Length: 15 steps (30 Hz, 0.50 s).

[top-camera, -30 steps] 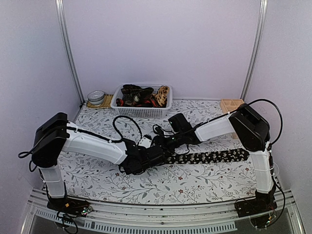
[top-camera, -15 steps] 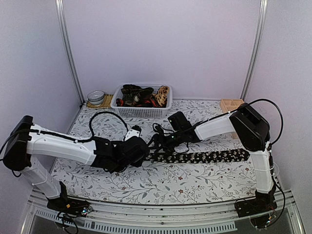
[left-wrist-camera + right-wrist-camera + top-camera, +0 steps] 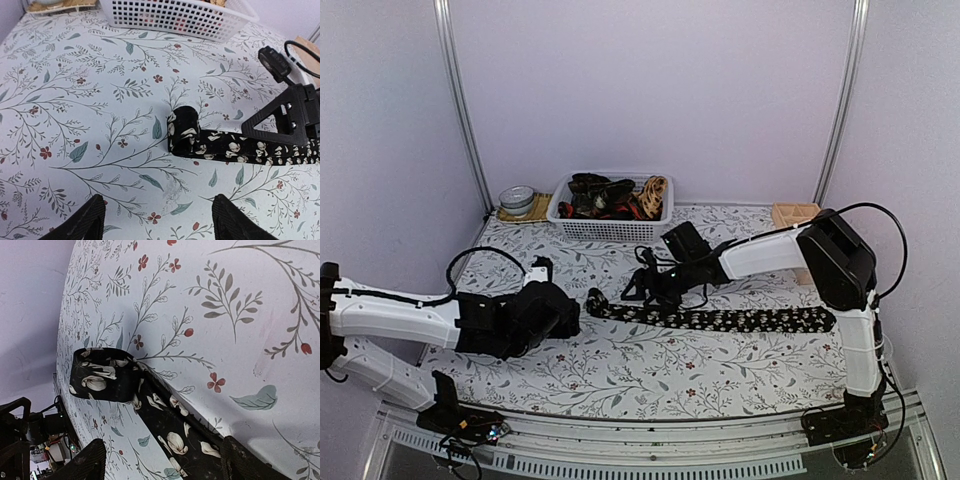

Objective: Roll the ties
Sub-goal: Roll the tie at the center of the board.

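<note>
Inspecting the black flower-specked cloth necktie (image 3: 740, 320), we find its end curled to seed rolling; left gripper (image 3: 157, 212), right gripper (image 3: 162, 447) near it gape empty.

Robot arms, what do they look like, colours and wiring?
Both the left arm and right arm have white tube-shaped links with boxy black joints. Thin black cables loop outside them. The left tool and right tool each have two black fingers.

The left arm (image 3: 395, 305) and right arm (image 3: 760, 255) share white link shells joined by bulky black joint housings. Thin black cables (image 3: 480, 262) loop loosely off both. Each black base (image 3: 460, 418) carries small coloured lights. The right tool (image 3: 640, 290) is black, its triangular cut-out frame fixed with two screws (image 3: 291, 116).
</note>
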Each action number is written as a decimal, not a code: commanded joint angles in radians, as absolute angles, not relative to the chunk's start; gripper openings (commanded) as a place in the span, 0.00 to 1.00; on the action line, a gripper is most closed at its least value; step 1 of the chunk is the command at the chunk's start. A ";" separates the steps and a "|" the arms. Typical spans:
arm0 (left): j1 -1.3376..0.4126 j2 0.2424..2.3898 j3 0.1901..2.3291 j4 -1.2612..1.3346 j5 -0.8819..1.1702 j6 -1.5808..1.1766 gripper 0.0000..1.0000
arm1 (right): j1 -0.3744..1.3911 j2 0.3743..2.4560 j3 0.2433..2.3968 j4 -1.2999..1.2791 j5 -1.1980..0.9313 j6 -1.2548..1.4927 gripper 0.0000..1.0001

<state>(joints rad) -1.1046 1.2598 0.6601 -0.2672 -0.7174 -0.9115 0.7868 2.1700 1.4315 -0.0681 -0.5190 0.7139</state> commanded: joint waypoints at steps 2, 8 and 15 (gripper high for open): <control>-1.058 1.222 0.611 -0.198 -0.680 -0.966 0.72 | 0.790 1.997 1.400 -0.036 -0.523 0.708 0.79; -1.008 1.225 0.577 -0.164 -0.656 -0.972 0.68 | 0.807 1.973 1.457 -0.016 -0.553 0.741 0.79; -0.876 1.196 0.470 0.024 -0.544 -0.881 0.66 | 0.838 2.036 1.567 -0.066 -0.558 0.758 0.77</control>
